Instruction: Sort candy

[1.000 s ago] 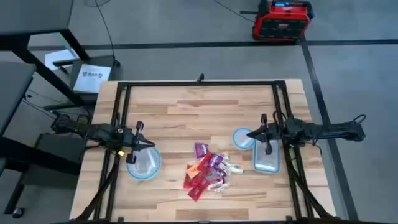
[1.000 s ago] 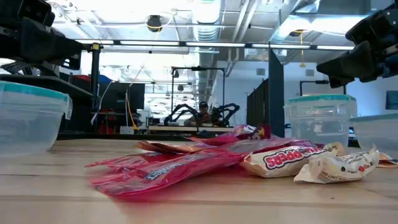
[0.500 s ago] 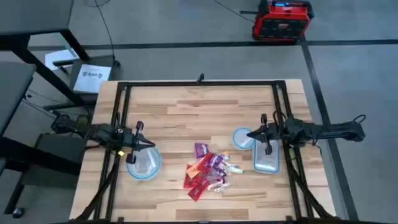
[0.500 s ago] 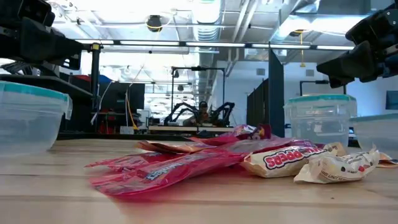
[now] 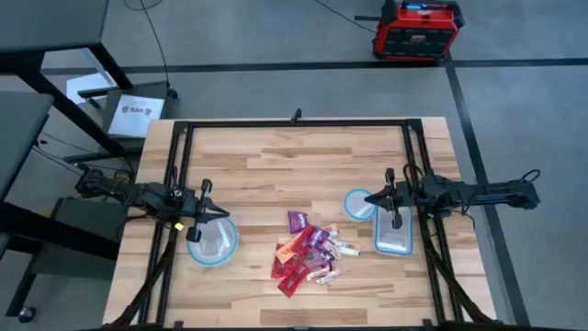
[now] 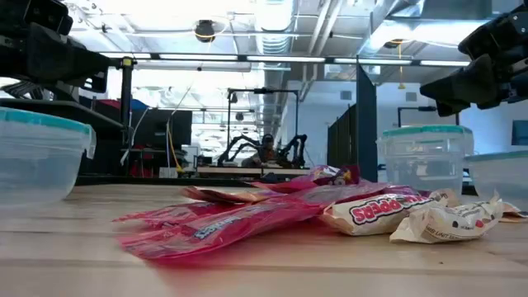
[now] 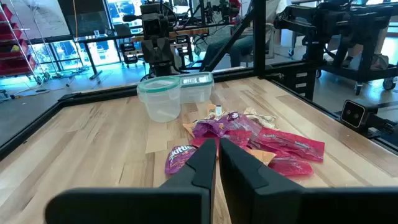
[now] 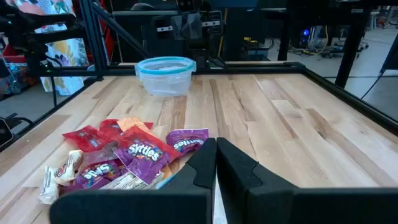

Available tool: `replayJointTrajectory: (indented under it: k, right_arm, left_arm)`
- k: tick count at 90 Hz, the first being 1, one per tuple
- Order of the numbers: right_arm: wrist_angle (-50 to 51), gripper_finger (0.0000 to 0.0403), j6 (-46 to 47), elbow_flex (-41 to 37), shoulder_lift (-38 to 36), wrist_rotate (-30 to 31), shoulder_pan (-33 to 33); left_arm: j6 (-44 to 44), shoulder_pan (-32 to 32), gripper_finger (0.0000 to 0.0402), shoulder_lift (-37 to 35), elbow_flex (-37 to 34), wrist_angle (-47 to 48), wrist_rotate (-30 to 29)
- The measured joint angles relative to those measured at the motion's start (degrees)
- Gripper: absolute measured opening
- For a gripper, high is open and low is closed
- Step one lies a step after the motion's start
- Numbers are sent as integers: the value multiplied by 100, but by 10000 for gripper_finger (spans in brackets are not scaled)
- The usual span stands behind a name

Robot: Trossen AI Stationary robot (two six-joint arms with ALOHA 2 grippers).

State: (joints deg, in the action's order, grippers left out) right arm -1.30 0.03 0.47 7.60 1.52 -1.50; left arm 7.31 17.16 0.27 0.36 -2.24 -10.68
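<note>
The candy (image 5: pixel 308 253) lies in a loose heap on the wooden table between the arms, toward the near edge: red, purple, orange and whitish wrapped pieces (image 6: pixel 272 219), also seen as candy (image 7: pixel 249 134) and candy (image 8: pixel 124 152). My left gripper (image 5: pixel 223 216) hovers shut over the far rim of a clear round bowl (image 5: pixel 213 244), left of the heap. My right gripper (image 5: pixel 369 198) hovers shut by a second round bowl (image 5: pixel 358 204), right of the heap. Both grippers (image 7: pixel 218 142) (image 8: pixel 216 143) hold nothing.
A clear rectangular tub (image 5: pixel 393 237) stands next to the right bowl, on its near side. A black frame (image 5: pixel 294 124) runs along the table's far and side edges. Bare wood lies between the heap and the far edge.
</note>
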Motion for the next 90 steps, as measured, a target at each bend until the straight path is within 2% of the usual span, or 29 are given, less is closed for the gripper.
replayJointTrajectory:
  k: [81, 90]
  right_arm:
    - [2, 0, -2, -1, -2, 0, 1]
    - [2, 0, 0, 0, -2, 0, 0]
  left_arm:
    - [-143, -1, 6, 0, 0, -136, -10]
    - [-449, -60, 6, 26, 56, -745, -423]
